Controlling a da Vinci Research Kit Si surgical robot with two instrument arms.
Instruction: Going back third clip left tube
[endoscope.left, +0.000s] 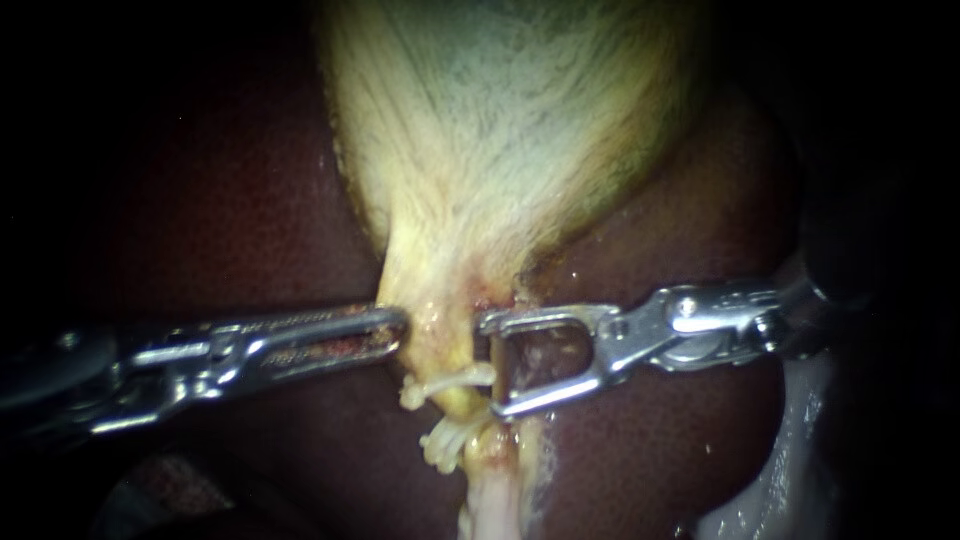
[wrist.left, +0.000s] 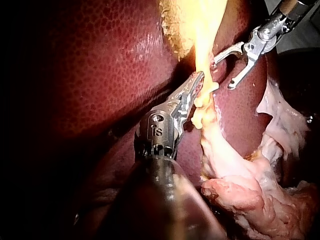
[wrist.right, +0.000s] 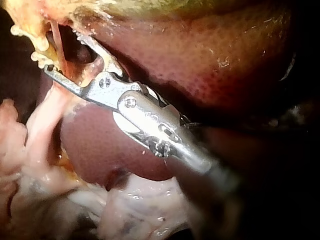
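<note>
Right instrument (endoscope.left: 491, 365) jaws spread wide beside the clipped tube (endoscope.left: 488, 500) (two pale clips (endoscope.left: 445, 383) showing), left instrument (endoscope.left: 399, 330) jaws together, tip touching gallbladder (endoscope.left: 500, 150) neck.

Two instruments are in view: the left instrument (endoscope.left: 398, 325) and the right instrument (endoscope.left: 488, 365), one coming in from each side. There is one gallbladder (endoscope.left: 500, 130), pale and yellowish, and one dark red liver (endoscope.left: 220, 200) around it. Below the gallbladder's narrow end runs one pale tube (endoscope.left: 490, 500). Two small whitish pieces that look like clips sit there, the upper clip (endoscope.left: 450, 383) and the lower clip (endoscope.left: 448, 442).
</note>
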